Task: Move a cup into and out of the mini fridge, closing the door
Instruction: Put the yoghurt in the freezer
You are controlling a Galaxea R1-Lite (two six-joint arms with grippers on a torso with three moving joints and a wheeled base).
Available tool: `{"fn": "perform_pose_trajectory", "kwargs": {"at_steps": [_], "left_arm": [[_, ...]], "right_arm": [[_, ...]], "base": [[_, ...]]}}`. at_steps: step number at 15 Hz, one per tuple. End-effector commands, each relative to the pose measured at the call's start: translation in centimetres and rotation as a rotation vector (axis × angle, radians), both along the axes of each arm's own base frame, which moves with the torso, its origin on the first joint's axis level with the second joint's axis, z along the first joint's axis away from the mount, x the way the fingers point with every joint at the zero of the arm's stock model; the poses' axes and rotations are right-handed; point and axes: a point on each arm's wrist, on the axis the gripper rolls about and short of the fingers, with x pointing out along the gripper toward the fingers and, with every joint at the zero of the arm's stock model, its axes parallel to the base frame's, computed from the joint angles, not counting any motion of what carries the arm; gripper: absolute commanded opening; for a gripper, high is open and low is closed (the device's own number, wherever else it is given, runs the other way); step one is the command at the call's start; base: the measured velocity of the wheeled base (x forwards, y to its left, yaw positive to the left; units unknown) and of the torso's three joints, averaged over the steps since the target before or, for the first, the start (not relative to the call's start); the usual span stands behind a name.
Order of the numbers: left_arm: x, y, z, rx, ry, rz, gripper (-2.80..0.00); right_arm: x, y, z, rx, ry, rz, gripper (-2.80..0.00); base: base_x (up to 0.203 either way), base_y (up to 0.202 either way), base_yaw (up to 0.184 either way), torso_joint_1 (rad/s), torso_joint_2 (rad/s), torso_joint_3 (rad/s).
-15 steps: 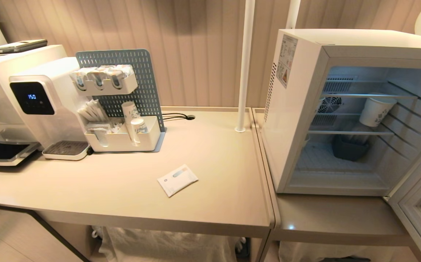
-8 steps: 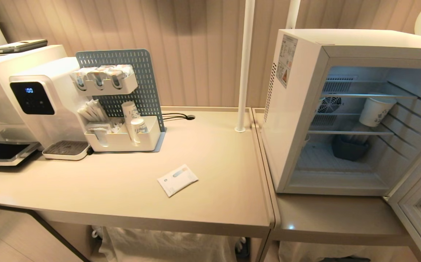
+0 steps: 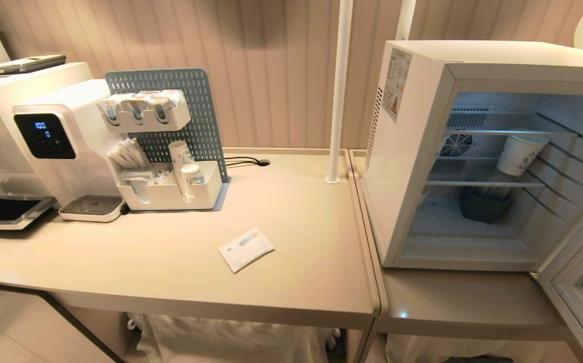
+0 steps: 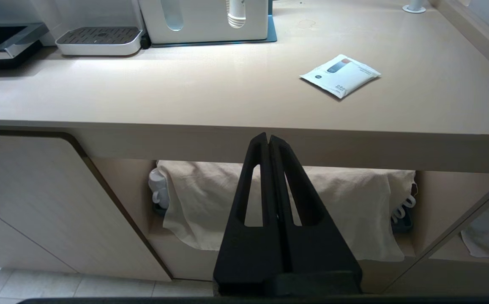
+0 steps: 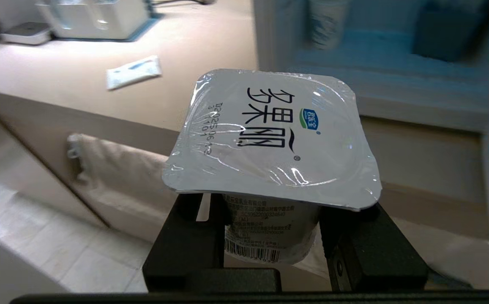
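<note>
In the right wrist view my right gripper (image 5: 269, 211) is shut on the cup (image 5: 269, 131), a short white tub with a squarish foil lid. The fingers clasp its body just under the lid. It hangs in front of the counter edge, below and short of the mini fridge (image 5: 396, 84). The head view shows the mini fridge (image 3: 412, 151) standing at the right with its inside lit. Its door (image 3: 578, 272) is swung wide open toward the lower right. Neither arm appears in the head view. My left gripper (image 4: 267, 141) is shut and empty, parked low in front of the counter's edge.
A taller paper cup (image 3: 520, 151) leans on the fridge's middle wire shelf, above a dark tub (image 3: 485, 206) on its floor. On the counter are a white sachet (image 3: 246, 248), a water dispenser (image 3: 54, 141), a sachet organiser (image 3: 170, 186) and a white pole (image 3: 339, 91) beside the fridge.
Only the digits on the water dispenser's display have changed. The fridge, its door and the things on the counter stay where they were.
</note>
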Motion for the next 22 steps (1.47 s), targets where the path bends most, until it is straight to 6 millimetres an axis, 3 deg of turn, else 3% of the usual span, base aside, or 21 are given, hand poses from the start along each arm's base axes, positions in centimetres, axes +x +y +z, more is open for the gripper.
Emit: {"fn": "perform_pose_trajectory", "kwargs": {"at_steps": [1, 7, 22], "left_arm": [[0.0, 0.0, 0.0, -0.002, 0.000, 0.000, -2.80], [0.0, 0.0, -0.1, -0.004, -0.002, 0.000, -2.80], [0.0, 0.0, 0.0, -0.010, -0.007, -0.002, -2.80]], "right_arm": [[-0.3, -0.2, -1.1, -0.004, -0.032, -0.093, -2.80], [-0.9, -0.6, -2.3, -0.135, 0.132, -0.247, -2.80], [-0.7, -0.6, -2.3, -0.119, 0.117, -0.262, -2.80]], "base": [[0.000, 0.000, 0.000, 0.000, 0.00, 0.000], [0.000, 0.000, 0.000, 0.000, 0.00, 0.000], [0.000, 0.000, 0.000, 0.000, 0.00, 0.000]]}}
